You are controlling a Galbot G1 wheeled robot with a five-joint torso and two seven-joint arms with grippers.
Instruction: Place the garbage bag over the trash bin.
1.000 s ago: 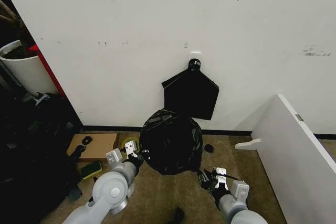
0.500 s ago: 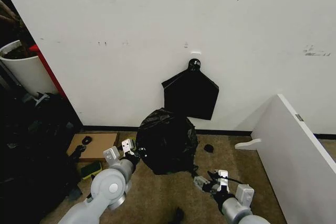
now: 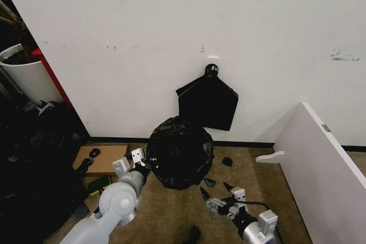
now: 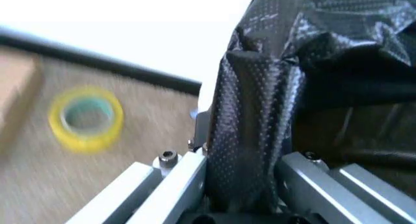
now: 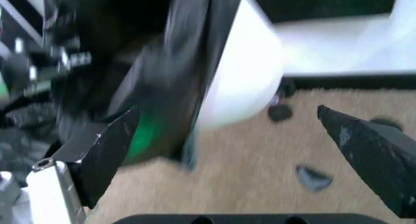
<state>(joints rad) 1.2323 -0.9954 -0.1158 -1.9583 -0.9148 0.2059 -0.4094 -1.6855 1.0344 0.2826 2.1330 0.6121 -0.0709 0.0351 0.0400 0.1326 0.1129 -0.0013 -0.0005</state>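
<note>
The garbage bag is a glossy crinkled black mound on the floor by the wall, draped over the trash bin. In the right wrist view the trash bin shows as a cream-white wall beside the black garbage bag. My left gripper is at the bag's left side, shut on a fold of it. The left wrist view shows that fold of the garbage bag pinched in the left gripper. My right gripper hangs open, a short way off the bag's lower right; its fingers hold nothing.
A flat black bag hangs on the wall behind. A white board leans at the right. Cardboard, a yellow tape roll and dark clutter lie left. A white tub stands far left. Small black scraps dot the carpet.
My right gripper has drawn back from the bag's lower right edge and spread its fingers. The left gripper stays on the bag, which has shifted slightly left.
</note>
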